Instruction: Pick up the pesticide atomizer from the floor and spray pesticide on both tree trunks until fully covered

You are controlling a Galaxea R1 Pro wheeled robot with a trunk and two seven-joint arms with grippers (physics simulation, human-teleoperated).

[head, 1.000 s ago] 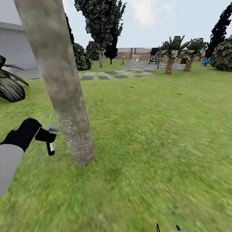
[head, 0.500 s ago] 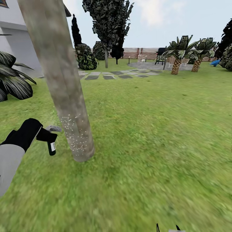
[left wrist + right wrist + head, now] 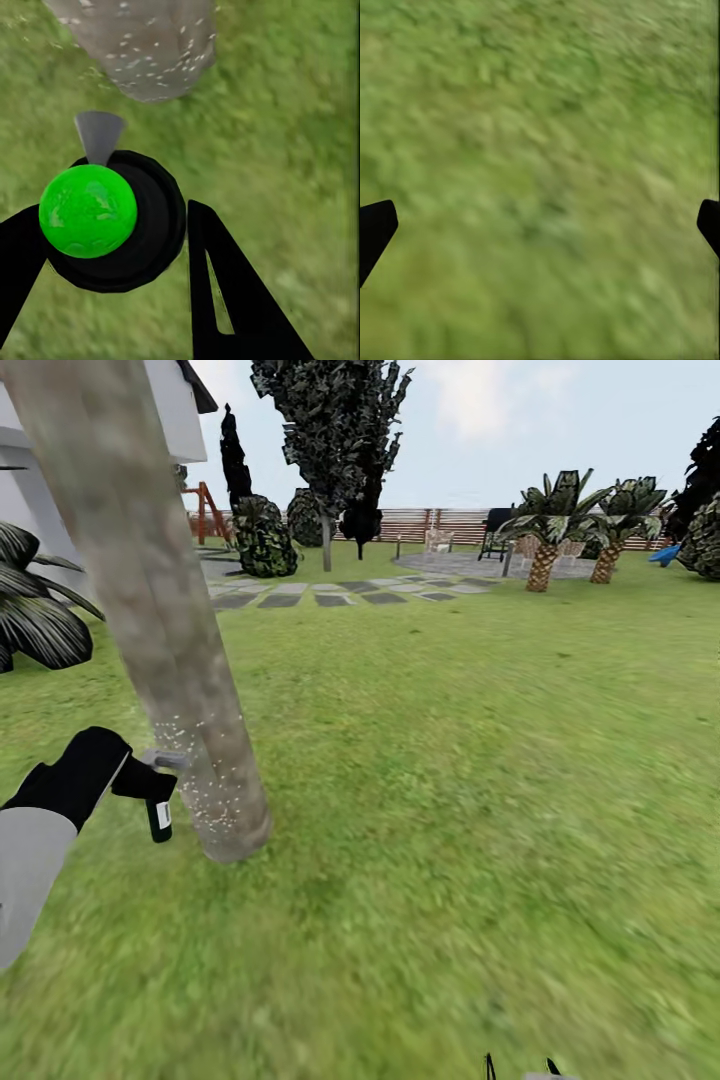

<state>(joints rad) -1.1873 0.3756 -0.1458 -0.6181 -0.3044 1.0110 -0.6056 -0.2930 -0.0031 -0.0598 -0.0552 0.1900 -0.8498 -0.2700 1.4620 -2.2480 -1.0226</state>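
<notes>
1. The whole head view has shifted since a second ago: the leaning tree trunk [image 3: 150, 620] now sits further left and a red frame [image 3: 205, 512] by the white house [image 3: 170, 400] has come into sight, so the camera moved, not the tree.
2. The left end effector [image 3: 135, 778] stays closed around the pesticide atomizer [image 3: 157, 800], held low at the near left, just beside the trunk's base, grey nozzle [image 3: 166, 760] aimed at the bark.
3. The pesticide [image 3: 205, 780] shows as pale specks only on the lowest band of the trunk, much as half a second ago; above that the bark looks bare. My judgement: this trunk is far from covered, and the turning viewpoint suggests working round its base.
4. In the left wrist view the bottle [image 3: 124, 221] shows from above with a bright green ball [image 3: 88, 211] on it, between the black fingers [image 3: 225, 292], the speckled trunk base [image 3: 142, 45] just ahead.
5. The second tree [image 3: 330, 430] stands well apart at the far side, beyond the stepping stones [image 3: 300, 595]; any specks on its thin trunk are too small to tell.
6. The near trunk's crown is cut off by the frame, and its far side is hidden.
7. The right end effector [image 3: 540, 225] hangs spread wide over grass [image 3: 540, 112], holding nothing.
</notes>
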